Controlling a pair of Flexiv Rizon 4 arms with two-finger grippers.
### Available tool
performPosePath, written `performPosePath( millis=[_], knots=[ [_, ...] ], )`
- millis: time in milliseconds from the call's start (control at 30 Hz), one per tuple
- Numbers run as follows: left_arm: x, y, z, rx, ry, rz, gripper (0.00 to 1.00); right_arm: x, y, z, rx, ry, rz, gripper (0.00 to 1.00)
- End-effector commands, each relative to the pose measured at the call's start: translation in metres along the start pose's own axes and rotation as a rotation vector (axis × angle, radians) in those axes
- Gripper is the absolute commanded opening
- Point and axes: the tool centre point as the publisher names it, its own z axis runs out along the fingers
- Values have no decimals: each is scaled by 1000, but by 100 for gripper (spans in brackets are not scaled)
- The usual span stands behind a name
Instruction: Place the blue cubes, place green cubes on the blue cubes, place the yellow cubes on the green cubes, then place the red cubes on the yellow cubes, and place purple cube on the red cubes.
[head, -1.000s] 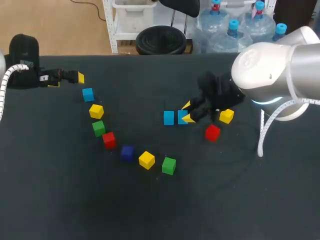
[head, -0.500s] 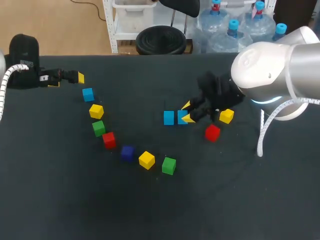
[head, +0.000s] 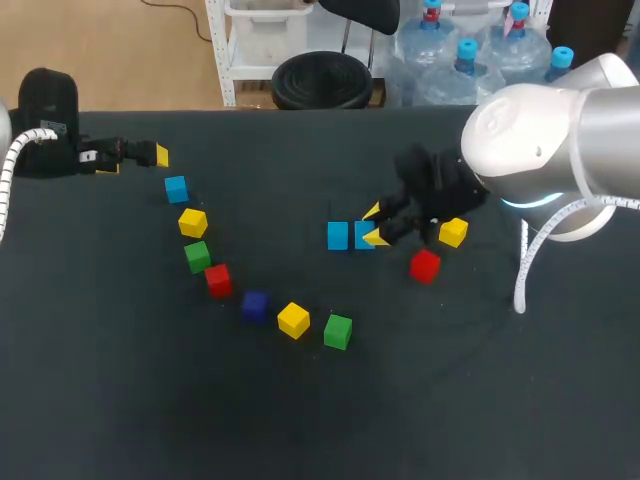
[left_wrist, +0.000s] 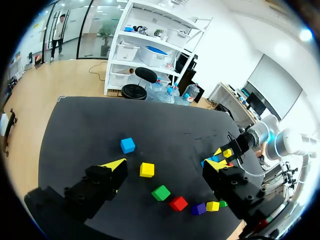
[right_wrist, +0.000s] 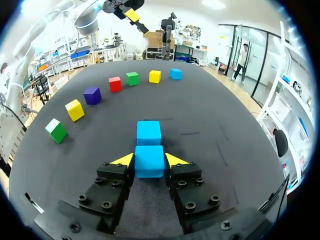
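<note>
My right gripper (head: 373, 224) (right_wrist: 149, 160) is shut on a blue cube (head: 364, 235) (right_wrist: 149, 161) near the table's middle. That cube sits right beside a second blue cube (head: 338, 235) (right_wrist: 149, 132), just ahead of the fingers. A third blue cube (head: 176, 188) (left_wrist: 127, 145) lies at the far left. My left gripper (head: 140, 155) (left_wrist: 165, 165) hovers open and empty at the far left edge, above that cube's end of the row. From there a curved row runs forward: yellow (head: 193, 222), green (head: 197, 256), red (head: 218, 279), purple (head: 255, 305), yellow (head: 293, 320), green (head: 338, 331).
A red cube (head: 425, 265) and a yellow cube (head: 453, 232) lie just right of my right gripper, partly under the arm. The black table (head: 300, 420) stretches wide in front of the row.
</note>
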Motion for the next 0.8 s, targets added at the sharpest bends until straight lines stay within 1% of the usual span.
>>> performPosePath(
  millis=[33,100,200,467,667,800],
  knots=[
    [-1,-1,0,-6,6,-1,100,0,0,0,0,-1,-1,13],
    [-1,-1,0,-6,6,-1,100,0,0,0,0,-1,-1,14],
    [-1,-1,0,-6,6,-1,100,0,0,0,1,-1,-1,19],
    [-1,-1,0,-6,6,-1,100,1,1,0,0,2,-4,26],
    [-1,-1,0,-6,6,-1,100,2,1,-1,-1,2,-4,38],
    [-1,-1,0,-6,6,-1,100,2,1,-1,1,2,-3,41]
  ],
)
